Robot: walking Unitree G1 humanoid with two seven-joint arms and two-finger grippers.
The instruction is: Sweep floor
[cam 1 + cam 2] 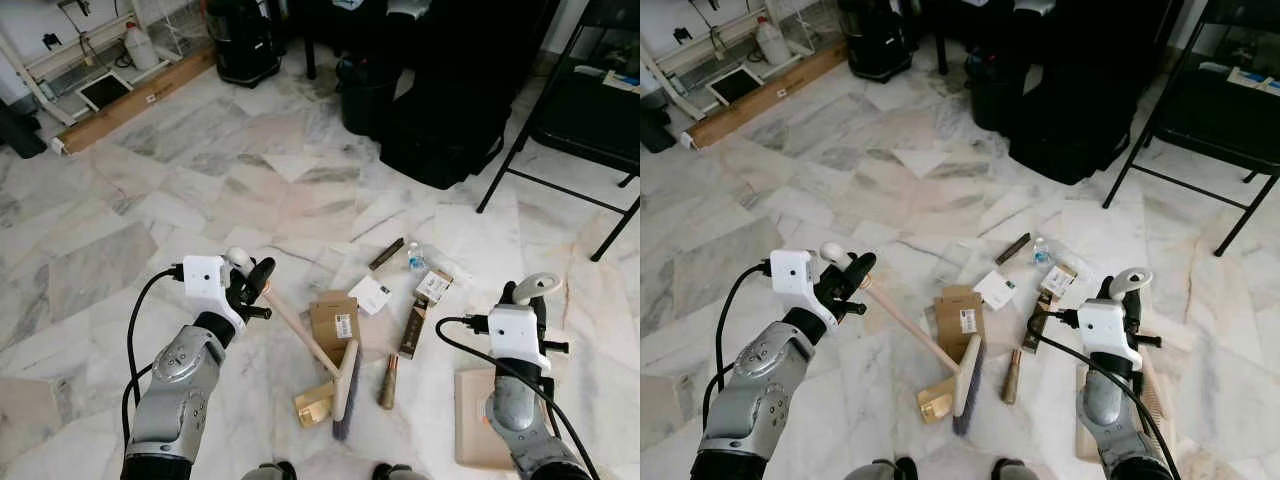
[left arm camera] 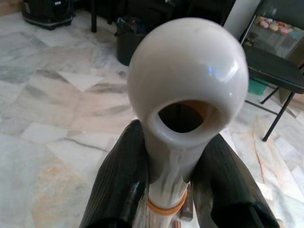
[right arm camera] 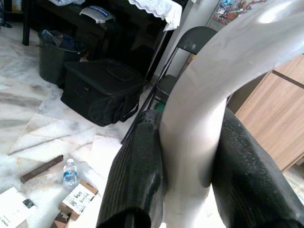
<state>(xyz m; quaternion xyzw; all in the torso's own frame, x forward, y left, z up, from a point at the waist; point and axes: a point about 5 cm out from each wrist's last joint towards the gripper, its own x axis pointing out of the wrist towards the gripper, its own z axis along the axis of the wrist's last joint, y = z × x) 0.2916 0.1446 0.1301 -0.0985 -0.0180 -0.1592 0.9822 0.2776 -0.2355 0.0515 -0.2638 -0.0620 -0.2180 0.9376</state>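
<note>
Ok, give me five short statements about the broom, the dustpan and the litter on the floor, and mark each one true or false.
1. The left gripper is shut on the broom near the top of its handle. True.
2. The broom's brush head rests among the litter on the marble floor. True.
3. The right gripper hangs open, holding nothing. False: it is shut on the dustpan handle, with the dustpan below it.
4. The small plastic bottle stands upright inside the dustpan. False: it lies on the floor beyond the litter, apart from the dustpan.
5. A flat cardboard box lies just beside the broom handle. True.
</note>
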